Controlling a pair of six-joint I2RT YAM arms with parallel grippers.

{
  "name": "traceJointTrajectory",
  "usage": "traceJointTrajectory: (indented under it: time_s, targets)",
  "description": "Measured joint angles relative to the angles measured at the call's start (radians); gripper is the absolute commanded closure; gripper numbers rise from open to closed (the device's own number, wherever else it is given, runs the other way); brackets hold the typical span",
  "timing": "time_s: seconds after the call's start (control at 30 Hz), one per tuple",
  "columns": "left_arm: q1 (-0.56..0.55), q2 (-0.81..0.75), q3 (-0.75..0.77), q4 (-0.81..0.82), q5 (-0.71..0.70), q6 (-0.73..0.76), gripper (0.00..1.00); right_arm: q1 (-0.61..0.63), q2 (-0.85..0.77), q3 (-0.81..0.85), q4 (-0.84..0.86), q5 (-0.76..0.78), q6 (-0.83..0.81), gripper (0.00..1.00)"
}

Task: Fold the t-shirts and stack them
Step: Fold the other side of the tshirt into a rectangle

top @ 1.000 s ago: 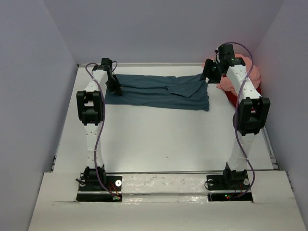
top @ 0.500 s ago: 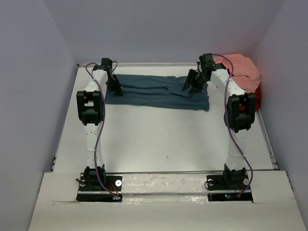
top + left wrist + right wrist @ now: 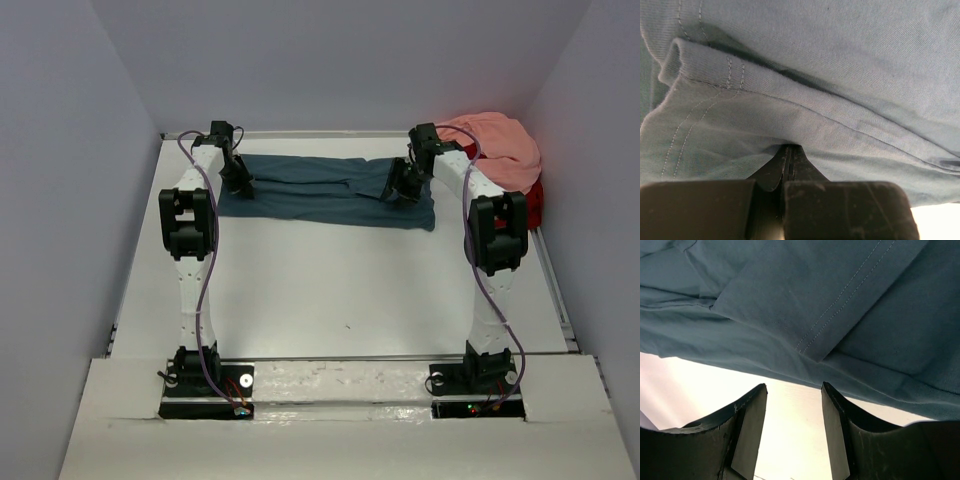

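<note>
Top view first: the dark teal-blue t-shirt (image 3: 330, 192) lies stretched out sideways across the far part of the white desk (image 3: 330, 300), creased, with both arms reaching to it, one at each end. At its left end the left fingers (image 3: 240, 184) are down on the cloth. From the left wrist camera those fingers (image 3: 771, 176) are pressed tight together, no gap between them, their tips tucked under a soft fold of the teal fabric and pinching it (a double line of stitching runs along the hem just above and to the left). Over to the right end: the right fingers (image 3: 398, 190) sit at the shirt's right part, a little in from its right edge. On the right wrist camera they (image 3: 747, 432) stand spread apart with nothing between them, only bare white desk showing in the gap. The shirt's edge runs across just beyond the tips, and a folded flap with a stitched hem points its corner down toward that gap. In the far right corner the salmon pink t-shirt (image 3: 498, 145) is heaped in a loose mound, and the red t-shirt (image 3: 534, 205) peeks out at its near side against the wall, mostly hidden. The right arm (image 3: 492, 235) crosses in front, so whether pink touches teal I cannot tell.
</note>
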Motion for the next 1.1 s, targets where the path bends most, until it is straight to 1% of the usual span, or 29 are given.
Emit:
traceJointTrajectory:
  time_s: [0.43,0.67,0.83,1.1]
  targets:
    - [0.000,0.000,-0.002,0.001,0.000,0.001,1.00,0.000,0.003,0.000,0.018,0.043,-0.001,0.51]
    - [0.000,0.000,-0.002,0.001,0.000,0.003,1.00,0.000,0.051,0.012,0.024,0.063,-0.002,0.51]
    - [0.000,0.000,-0.002,0.001,0.000,0.003,1.00,0.000,0.087,0.025,0.024,0.075,-0.006,0.56]
    - [0.000,0.000,-0.002,0.001,0.000,0.003,1.00,0.000,0.113,0.106,0.021,0.091,-0.009,0.56]
